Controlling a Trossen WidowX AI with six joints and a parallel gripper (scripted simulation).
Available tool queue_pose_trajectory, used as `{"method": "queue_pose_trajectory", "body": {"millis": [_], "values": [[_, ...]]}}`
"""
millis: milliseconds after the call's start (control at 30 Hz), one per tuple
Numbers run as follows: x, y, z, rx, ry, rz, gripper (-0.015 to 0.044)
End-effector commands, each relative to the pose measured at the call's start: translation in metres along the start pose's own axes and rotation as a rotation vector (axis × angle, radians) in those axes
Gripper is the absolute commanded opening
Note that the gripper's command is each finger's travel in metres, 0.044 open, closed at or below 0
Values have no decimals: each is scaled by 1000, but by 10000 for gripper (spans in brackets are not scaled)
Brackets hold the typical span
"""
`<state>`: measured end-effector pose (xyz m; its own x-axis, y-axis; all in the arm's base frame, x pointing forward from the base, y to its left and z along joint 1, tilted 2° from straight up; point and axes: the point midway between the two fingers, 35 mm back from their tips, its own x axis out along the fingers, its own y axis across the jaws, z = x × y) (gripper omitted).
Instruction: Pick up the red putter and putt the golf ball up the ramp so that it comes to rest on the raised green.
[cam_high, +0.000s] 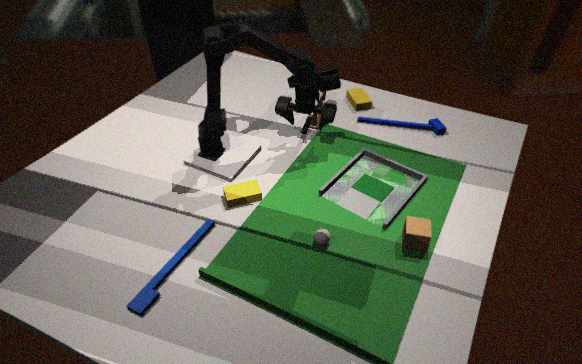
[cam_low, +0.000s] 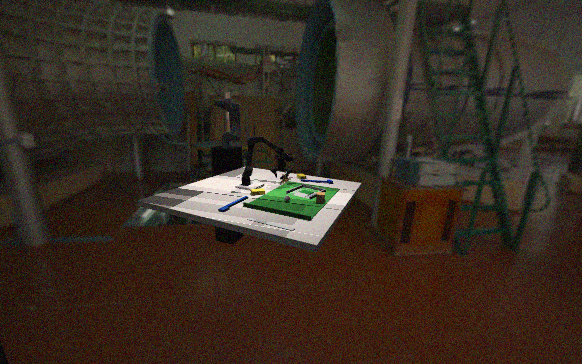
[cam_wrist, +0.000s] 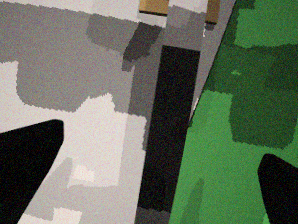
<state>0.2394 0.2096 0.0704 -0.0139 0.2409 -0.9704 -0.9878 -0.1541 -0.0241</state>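
Note:
The red putter (cam_high: 305, 126) (cam_wrist: 175, 95) shows mainly as its black grip, by small wooden supports (cam_high: 315, 121) (cam_wrist: 153, 6). A bit of its red part shows behind my gripper in the top view; its head is hidden. My gripper (cam_high: 306, 122) (cam_wrist: 163, 147) is open, pointing down over the putter, with the black grip running between its fingers in the wrist view but not held. The white golf ball (cam_high: 321, 237) (cam_low: 287, 199) rests on the green mat (cam_high: 280, 220). Beyond it, the pale ramp (cam_high: 358, 202) leads to the raised green (cam_high: 374, 186) inside grey walls (cam_high: 406, 201).
An orange-brown cube (cam_high: 417, 235) (cam_low: 320, 198) stands on the mat beside the walled area. Blue putters lie at the near left (cam_high: 175, 262) and far right (cam_high: 400, 123). Yellow blocks sit near the arm base (cam_high: 242, 193) and at the back (cam_high: 359, 99). A low green rail (cam_high: 280, 311) edges the mat's near side.

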Motion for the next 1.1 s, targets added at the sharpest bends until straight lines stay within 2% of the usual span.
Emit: {"method": "queue_pose_trajectory", "body": {"millis": [0, 600, 1067], "values": [[6, 0, -2, -4, 6, 3, 440], [28, 1, -9, -4, 6, 3, 440], [24, 0, -7, 0, 1, 0, 72]]}}
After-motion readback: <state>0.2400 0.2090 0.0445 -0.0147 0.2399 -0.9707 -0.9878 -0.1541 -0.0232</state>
